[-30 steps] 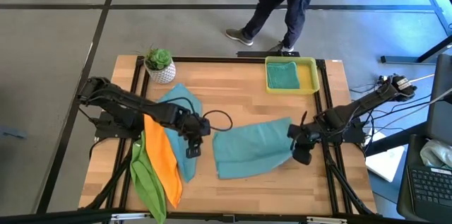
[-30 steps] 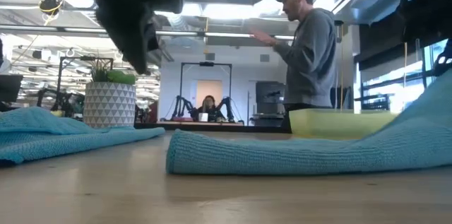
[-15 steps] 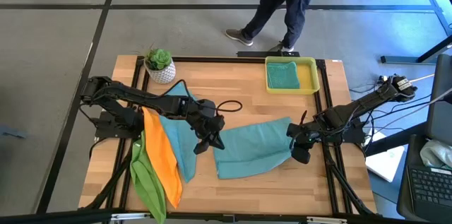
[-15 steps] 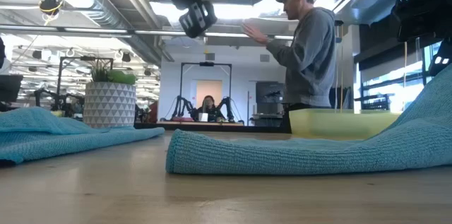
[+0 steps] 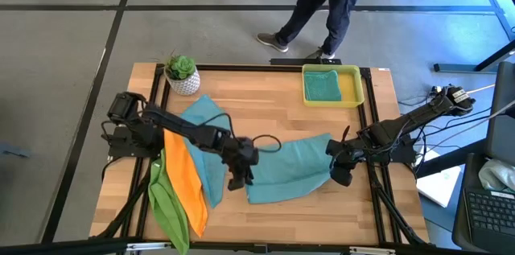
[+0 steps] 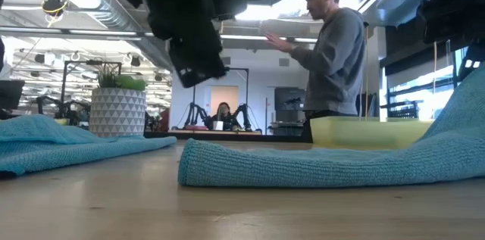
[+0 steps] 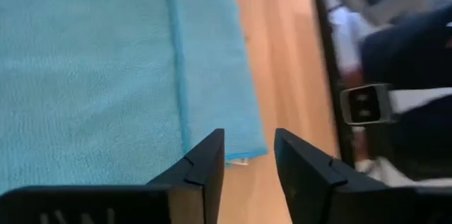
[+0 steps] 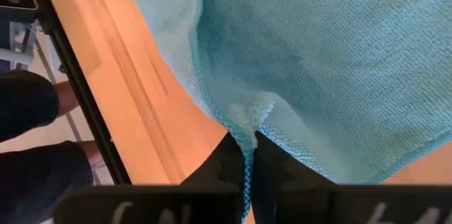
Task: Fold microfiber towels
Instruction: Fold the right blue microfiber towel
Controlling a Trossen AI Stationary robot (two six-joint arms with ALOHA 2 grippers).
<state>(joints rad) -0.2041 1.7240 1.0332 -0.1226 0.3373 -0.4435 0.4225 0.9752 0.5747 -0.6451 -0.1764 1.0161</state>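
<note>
Spreading across the table's middle, the teal towel (image 5: 286, 170) lies rumpled, its right edge pinched and lifted by our right gripper (image 5: 339, 170), whose fingers are clamped tight on the hem. Over the last second our left gripper (image 5: 239, 176) has swung from the blue towel at the left to hover above the teal towel's left corner, fingers parted and holding nothing; we judge a two-handed fold is near. The yellow tray (image 5: 352, 96) holds one folded teal towel (image 5: 322, 86).
</note>
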